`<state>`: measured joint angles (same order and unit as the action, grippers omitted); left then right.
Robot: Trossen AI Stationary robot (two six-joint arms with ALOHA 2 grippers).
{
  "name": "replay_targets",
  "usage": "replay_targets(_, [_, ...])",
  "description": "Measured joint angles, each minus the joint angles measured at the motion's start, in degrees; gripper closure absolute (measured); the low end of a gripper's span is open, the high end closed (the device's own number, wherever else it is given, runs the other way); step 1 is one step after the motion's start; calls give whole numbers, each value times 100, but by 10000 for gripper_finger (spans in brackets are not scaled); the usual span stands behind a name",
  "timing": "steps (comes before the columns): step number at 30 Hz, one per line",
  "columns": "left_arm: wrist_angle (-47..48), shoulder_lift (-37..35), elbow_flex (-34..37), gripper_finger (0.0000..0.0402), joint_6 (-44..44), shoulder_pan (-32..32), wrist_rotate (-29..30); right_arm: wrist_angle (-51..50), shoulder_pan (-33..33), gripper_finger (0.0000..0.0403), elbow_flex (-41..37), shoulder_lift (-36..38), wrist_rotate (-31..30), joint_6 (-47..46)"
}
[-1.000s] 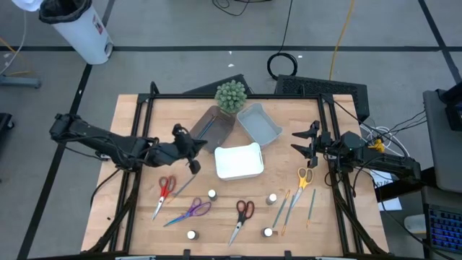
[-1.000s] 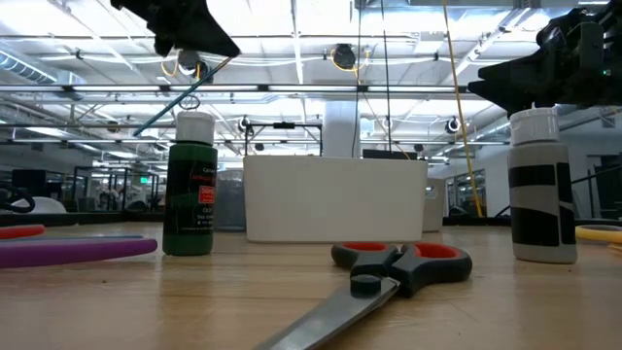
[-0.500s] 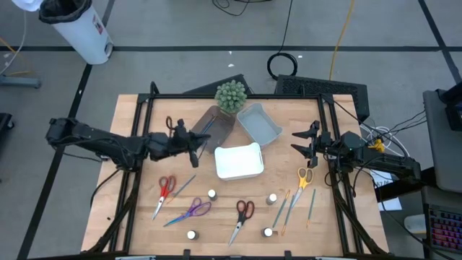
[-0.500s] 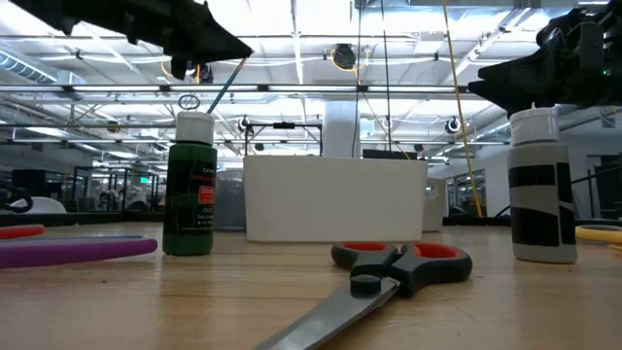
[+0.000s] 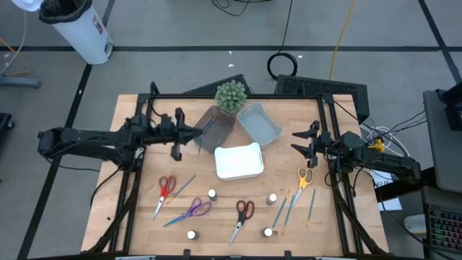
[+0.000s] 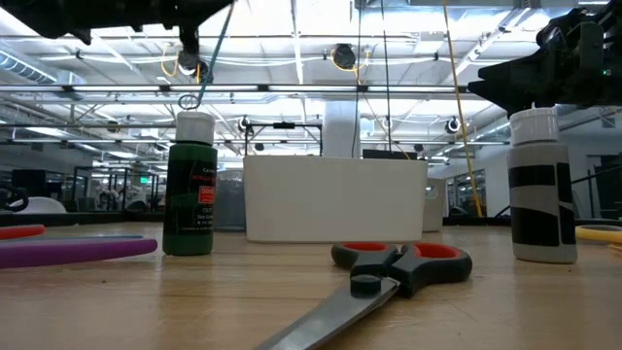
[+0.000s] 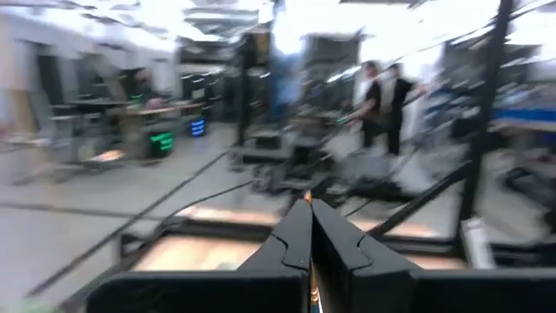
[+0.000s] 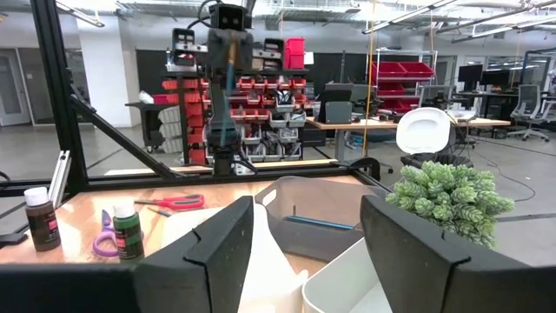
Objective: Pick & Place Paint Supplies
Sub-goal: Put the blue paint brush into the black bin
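My left gripper [image 5: 189, 134] hovers above the table near the brown tray [image 5: 214, 127], shut on a thin blue-handled brush [image 8: 222, 96]. In the low view that brush [image 6: 216, 44] slants down from the top edge. My right gripper [image 5: 303, 141] waits open at the table's right side, above the yellow-handled scissors [image 5: 304, 177]. Red scissors [image 5: 166, 186], purple scissors [image 5: 193, 209] and another red pair [image 5: 243, 213] lie flat on the near half. Several white-capped bottles [image 5: 211, 194] stand upright there, and several loose brushes [image 5: 289, 206] lie nearby. My left gripper pinches the brush between its two shut fingers [image 7: 291, 243], near the brush's upper end [image 8: 227, 54]. The fingers come in about level from the table's left and lie across the handle. The brush hangs below them, nearly upright and lifted clear of the table.
The white tray [image 5: 239, 160] sits mid-table, and the pale blue-grey tray [image 5: 258, 123] lies beside the green spiky plant [image 5: 231, 95] at the far edge. The brown tray holds one brush [image 5: 204, 128]. Black frame posts stand at the table's sides. People stand in the room beyond.
My left gripper has moved almost straight up, staying shut on the brush. The brush has risen with it and tipped from a shallow slant to nearly upright.
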<state>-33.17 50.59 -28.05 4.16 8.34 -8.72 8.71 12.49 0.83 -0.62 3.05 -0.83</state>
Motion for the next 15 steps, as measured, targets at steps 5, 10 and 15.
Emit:
replay_targets(5, [-1130, 170, -1, 401, 933, -255, -1228, 0, 0, 197, 0, 0, 0, -1])
replay_targets(10, [-1913, 521, 0, 401, 881, -1028, -2017, 0, 0, 197, 1, 2, 0, -1])
replay_targets(15, [-1908, 568, 0, 401, -207, -1660, -2001, 0, 0, 199, 0, 2, 0, 0])
